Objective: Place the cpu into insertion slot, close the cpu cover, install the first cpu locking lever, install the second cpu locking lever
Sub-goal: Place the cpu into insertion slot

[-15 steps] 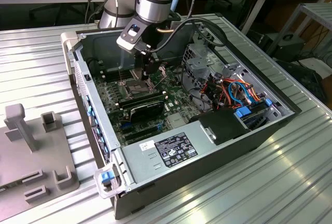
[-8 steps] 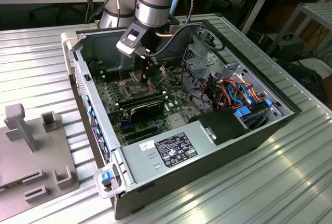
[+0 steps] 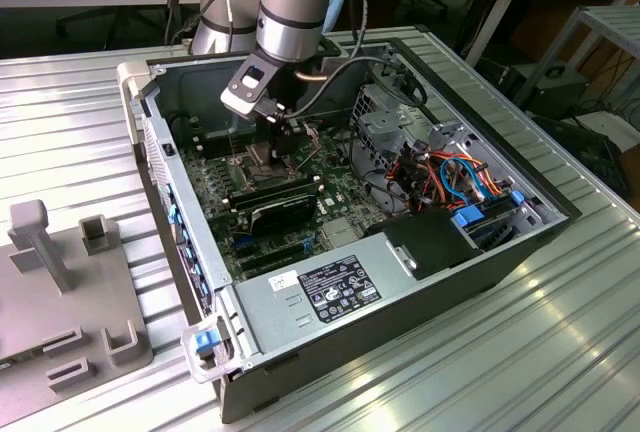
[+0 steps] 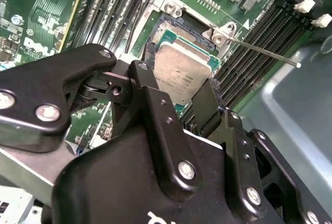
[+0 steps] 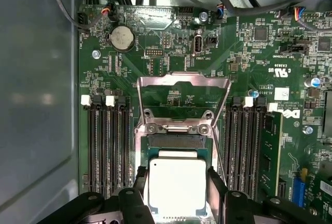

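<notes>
Over the insertion slot, exterior view: the arm reaches down into the open computer case (image 3: 480, 252). The gripper (image 3: 272, 142) hangs low above the green motherboard (image 3: 300, 202), at the slot. From here I cannot make out the chip.
First wrist view, grip: the fingers (image 5: 217, 187) are pressed on two opposite edges of the cpu (image 5: 177, 185), so the hand is clamped on it.
First wrist view, position: the cpu is over the insertion slot (image 5: 174, 142) but does not cover it fully. A strip of dark pin field shows on the slot's hinge side. I cannot tell if the chip touches the slot.
First wrist view, cover: the cpu cover (image 5: 155, 81) stands open, tilted up beyond the slot's hinge side.
Second wrist view, surroundings: the cpu (image 4: 181, 71) sits between the fingers (image 4: 142, 76). The slot's frame (image 4: 174, 24) shows beyond it, and one locking lever (image 4: 264, 52) sticks out free beside the slot.
Risk, offset: I judge that if the chip goes down shifted like this, its corner can land on the pins and bend them.
Risk, tilt: a skewed grip could seat one edge first and jam it against the slot's rim.
Risk, release: an early release could let the chip drop and slide inside the slot.
Risk, cover: a bump from the arm could knock the cover down onto the fingers.
</notes>
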`<state>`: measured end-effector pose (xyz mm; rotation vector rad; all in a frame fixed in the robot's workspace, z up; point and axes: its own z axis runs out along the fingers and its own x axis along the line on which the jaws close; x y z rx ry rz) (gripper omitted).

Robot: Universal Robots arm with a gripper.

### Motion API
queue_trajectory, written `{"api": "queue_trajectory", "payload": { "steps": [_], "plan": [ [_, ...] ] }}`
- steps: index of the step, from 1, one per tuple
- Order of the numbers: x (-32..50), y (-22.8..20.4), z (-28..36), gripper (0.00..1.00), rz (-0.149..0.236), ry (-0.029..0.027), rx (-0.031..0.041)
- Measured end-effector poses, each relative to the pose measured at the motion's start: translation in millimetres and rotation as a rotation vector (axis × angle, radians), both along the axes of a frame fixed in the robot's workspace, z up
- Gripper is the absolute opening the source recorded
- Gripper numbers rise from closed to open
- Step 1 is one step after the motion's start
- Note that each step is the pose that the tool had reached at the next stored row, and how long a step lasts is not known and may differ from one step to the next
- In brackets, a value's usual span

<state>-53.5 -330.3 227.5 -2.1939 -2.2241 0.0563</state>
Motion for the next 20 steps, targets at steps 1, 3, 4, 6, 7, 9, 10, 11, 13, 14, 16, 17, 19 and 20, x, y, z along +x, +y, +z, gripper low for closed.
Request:
{"api": "queue_trajectory", "payload": {
  "steps": [1,3,4,6,7,9,10,11,13,14,16,17,19,20],
  "plan": [
    [0.0,0.0,-2.3,0.54,0.0,0.0,-0.0001],
    [-0.5,0.0,-6.0,0.54,-0.001,-0.0001,0.0001],
    [-0.6,0.0,-8.6,0.54,0.0,0.0,0.0],
    [-0.7,0.0,-11.3,0.54,0.0,0.0,-0.0001],
    [-0.8,0.0,-12.8,0.54,0.0,0.0,-0.0001],
    [-0.8,0.0,-15.4,0.54,0.0,0.0,-0.0001],
    [-0.8,-0.1,-15.7,0.54,-0.001,0.0001,-0.0002],
    [-0.8,-0.1,-15.7,0.54,-0.001,0.0001,-0.0003],
    [-0.8,0.0,-15.8,0.54,-0.001,0.0001,-0.0001],
    [-0.8,0.0,-15.8,0.54,-0.001,0.0,-0.0002],
    [-0.8,0.0,-15.8,0.54,-0.001,0.0,-0.0002],
    [-0.8,0.0,-15.8,0.54,-0.001,0.0,-0.0001],
    [-0.8,0.0,-15.9,0.54,-0.001,0.0001,-0.0001],
    [-0.8,0.0,-15.9,0.54,-0.001,0.0001,-0.0001]
  ]
}}
